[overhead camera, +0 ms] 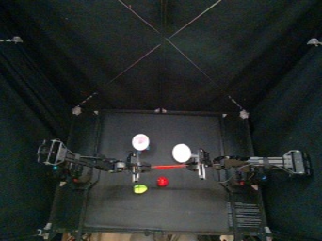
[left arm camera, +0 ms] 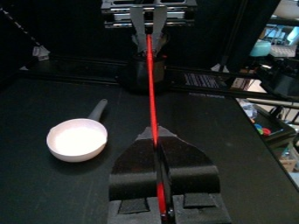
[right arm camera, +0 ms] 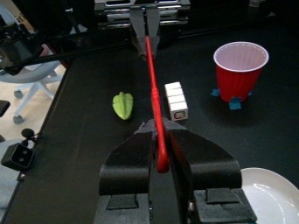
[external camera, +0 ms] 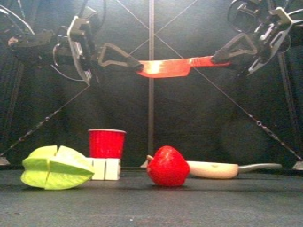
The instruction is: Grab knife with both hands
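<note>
Knife [external camera: 166, 66] held level in the air between both tools, well above the tabletop [overhead camera: 113, 202]. Left tool [left arm camera: 156, 140] clenched on one end of the red strip, right tool [right arm camera: 159, 140] clenched on the other end; each faces the other along the blade. Below the knife on the tabletop: red ball [external camera: 168, 167], yellow-green lump [external camera: 56, 168], red cup [external camera: 106, 143], small white block [right arm camera: 177, 101], white pan [left arm camera: 77, 140] off to the right tool's side.

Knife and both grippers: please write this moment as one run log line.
knife: lifted above table, level | left gripper: shut on knife | right gripper: shut on knife
</note>
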Motion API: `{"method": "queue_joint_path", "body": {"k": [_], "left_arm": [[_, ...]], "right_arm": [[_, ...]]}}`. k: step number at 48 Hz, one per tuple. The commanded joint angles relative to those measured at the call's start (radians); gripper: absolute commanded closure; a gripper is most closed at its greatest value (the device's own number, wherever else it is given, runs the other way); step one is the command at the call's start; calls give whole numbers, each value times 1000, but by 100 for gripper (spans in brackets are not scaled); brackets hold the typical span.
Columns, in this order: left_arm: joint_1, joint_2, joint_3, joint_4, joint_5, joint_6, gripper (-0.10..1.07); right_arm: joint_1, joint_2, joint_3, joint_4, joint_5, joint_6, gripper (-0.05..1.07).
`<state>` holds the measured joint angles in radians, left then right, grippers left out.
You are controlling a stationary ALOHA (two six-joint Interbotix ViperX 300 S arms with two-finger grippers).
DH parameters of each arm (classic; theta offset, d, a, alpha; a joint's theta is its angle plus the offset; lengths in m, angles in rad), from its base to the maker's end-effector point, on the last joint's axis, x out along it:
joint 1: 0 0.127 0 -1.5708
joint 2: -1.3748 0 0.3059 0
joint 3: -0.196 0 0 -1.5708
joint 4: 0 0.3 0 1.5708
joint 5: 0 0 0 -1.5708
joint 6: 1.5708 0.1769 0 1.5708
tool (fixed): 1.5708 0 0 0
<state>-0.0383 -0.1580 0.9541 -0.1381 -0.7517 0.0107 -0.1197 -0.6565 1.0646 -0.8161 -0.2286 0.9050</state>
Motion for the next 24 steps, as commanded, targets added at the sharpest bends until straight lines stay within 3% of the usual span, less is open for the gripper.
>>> {"method": "queue_joint_path", "body": {"k": [1, 24], "left_arm": [[6, -6, -6, 2, -8, -2, 83], [8, -5, 3, 37, -8, -2, 83]], "right_arm": [[3, -6, -11, 2, -3, 2, 53], [32, 29, -23, 2, 15, 6, 53]]}}
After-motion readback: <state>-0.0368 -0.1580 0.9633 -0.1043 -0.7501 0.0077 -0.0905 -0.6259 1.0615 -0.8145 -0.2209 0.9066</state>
